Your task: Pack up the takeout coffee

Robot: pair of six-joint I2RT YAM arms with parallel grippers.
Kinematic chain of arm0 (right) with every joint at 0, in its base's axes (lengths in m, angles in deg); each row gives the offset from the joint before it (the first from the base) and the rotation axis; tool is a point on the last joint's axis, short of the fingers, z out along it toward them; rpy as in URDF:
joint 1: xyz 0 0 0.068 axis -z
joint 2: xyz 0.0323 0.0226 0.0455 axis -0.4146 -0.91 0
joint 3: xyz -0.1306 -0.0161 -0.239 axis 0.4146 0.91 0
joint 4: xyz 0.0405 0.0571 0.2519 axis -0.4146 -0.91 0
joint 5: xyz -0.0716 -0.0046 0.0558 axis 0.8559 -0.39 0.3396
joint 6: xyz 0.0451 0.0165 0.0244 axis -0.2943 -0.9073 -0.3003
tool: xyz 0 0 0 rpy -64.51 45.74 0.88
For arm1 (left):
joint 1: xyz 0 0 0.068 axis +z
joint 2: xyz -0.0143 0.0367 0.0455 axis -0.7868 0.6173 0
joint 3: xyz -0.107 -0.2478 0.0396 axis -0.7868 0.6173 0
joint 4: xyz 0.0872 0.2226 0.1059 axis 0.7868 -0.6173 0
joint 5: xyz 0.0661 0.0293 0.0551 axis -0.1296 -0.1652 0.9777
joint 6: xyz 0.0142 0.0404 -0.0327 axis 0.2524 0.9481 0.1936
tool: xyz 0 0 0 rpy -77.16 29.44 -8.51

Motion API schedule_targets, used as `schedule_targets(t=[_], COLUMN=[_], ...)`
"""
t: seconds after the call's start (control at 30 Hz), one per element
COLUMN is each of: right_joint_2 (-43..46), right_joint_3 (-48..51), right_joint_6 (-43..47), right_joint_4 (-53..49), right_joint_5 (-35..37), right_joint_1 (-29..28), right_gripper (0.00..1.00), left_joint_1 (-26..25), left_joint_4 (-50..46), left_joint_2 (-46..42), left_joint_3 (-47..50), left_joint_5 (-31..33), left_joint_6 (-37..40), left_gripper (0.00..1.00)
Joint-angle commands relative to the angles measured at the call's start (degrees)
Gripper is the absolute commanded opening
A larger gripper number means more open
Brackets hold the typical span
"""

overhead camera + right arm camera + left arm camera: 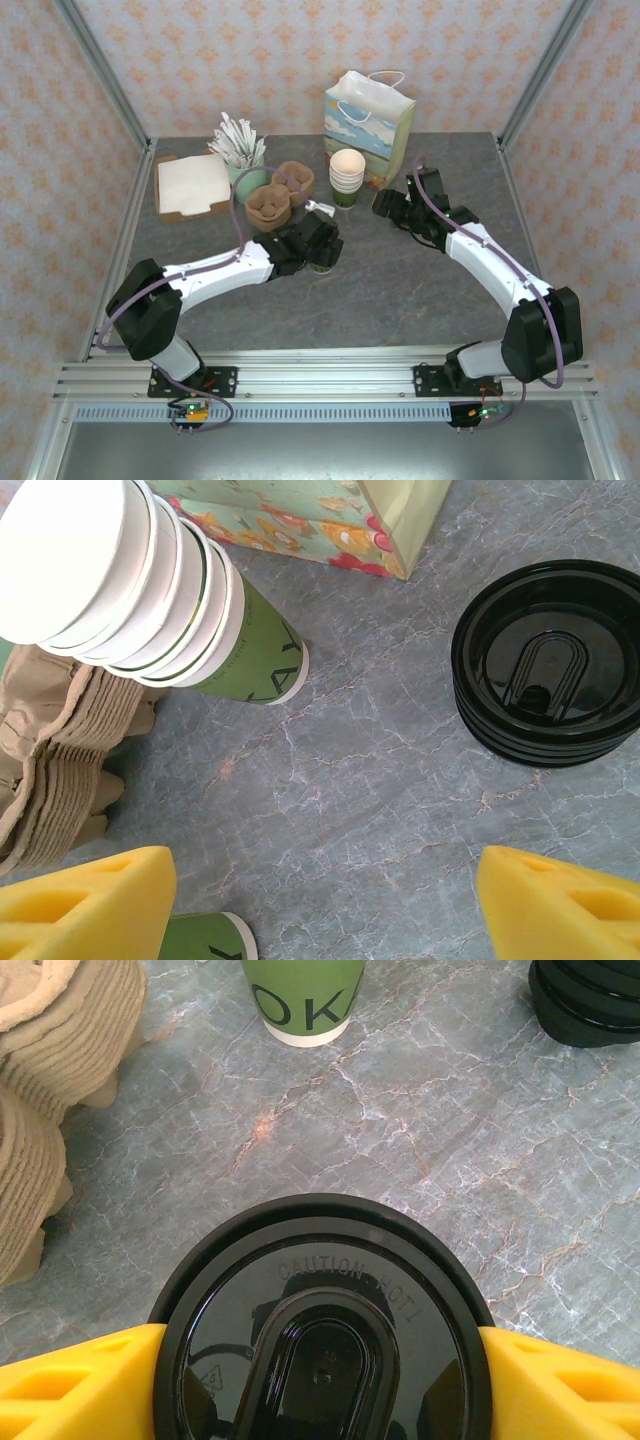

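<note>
1. Near the middle of the table [400, 300], the takeout coffee [330, 1250] stands lidded and upright. The left gripper [322, 1358] straddles it, fingers close against the lid's rim; I cannot tell whether they press.
2. Farther right, the right gripper [325, 910] hangs open and empty, near the pile of lids [548, 660].
3. At the far edge stands the paper bag [368, 125], well apart from the coffee. Lifting, carrying and bagging all appear left.
</note>
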Motion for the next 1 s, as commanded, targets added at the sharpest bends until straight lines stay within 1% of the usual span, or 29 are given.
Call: schedule_targets(t=[0.0, 0.23, 0.5, 0.8, 0.97], right_joint_2=[0.1, -0.6, -0.2, 0.3, 0.7], right_joint_3=[0.1, -0.1, 0.6, 1.1, 1.5], right_joint_6=[-0.6, -0.7, -0.7, -0.8, -0.6], right_joint_4=[0.9, 1.1, 1.3, 1.2, 1.0], right_joint_5=[-0.2, -0.5, -0.2, 0.0, 0.4], right_joint_1=[0.3, 0.3, 0.3, 0.3, 0.3], right_gripper=[0.8, 0.8, 0.8, 0.8, 0.8], left_joint_1=[0.3, 0.5, 0.5, 0.4, -0.3], left_joint_4=[-12.1, -12.7, -11.2, -7.7, -6.6], left_joint_2=[4.5, 3.8, 1.5, 2.9, 2.9], left_joint_3=[3.1, 3.7, 7.2, 9.3, 10.6], left_joint_5=[-7.3, -7.7, -8.0, -11.3, -11.6], left_joint_6=[-0.8, -1.4, -3.2, -5.1, -6.0], left_gripper=[0.76, 0.75, 0.73, 0.71, 0.69])
